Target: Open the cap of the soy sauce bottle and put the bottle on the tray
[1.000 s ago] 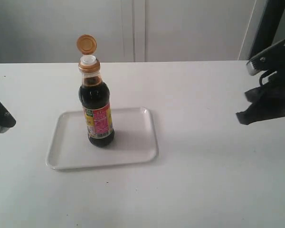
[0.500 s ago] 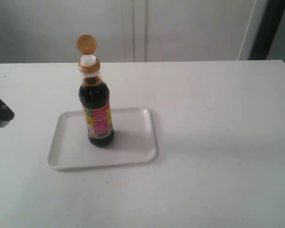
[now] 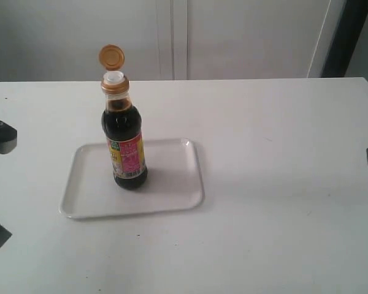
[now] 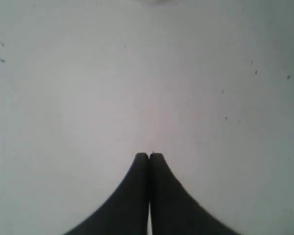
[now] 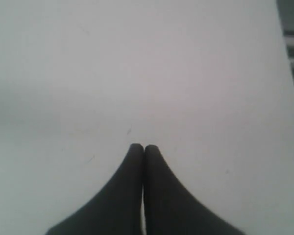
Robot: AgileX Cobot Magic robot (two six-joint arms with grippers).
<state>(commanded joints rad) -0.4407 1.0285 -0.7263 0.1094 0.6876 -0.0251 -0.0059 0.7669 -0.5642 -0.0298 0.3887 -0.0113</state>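
Tabletop (image 3: 282,184) of plain white fills most of the exterior view, marked only by a few tiny dark specks, and is backed by a pale wall with vertical panel seams (image 3: 172,37) and a dark upright post (image 3: 346,33) at the far right. The white tray (image 3: 172,184) is seen only in the exterior view, lying flat on the table left of centre, its low rim and rounded corners visible. The soy sauce bottle (image 3: 126,150) is stood upright inside the tray, toward its left half, filled with dark liquid almost to the neck and wrapped in a red-pink and yellow label. The cap (image 3: 111,57) is flipped open and held up on its hinge above the gold-orange collar, so that the white spout (image 3: 114,77) is exposed. In that view only dark slivers of the arms are caught at the left and right edges, well apart from the tray. What is missed there is supplied by the wrist views: the left gripper (image 4: 149,155) is shown with its two black fingers pressed together tip to tip over bare white table, nothing between them, and the right gripper (image 5: 143,147) is likewise shown closed on nothing above bare table, with a dark strip (image 5: 291,29) of the room beyond the table edge at one corner.
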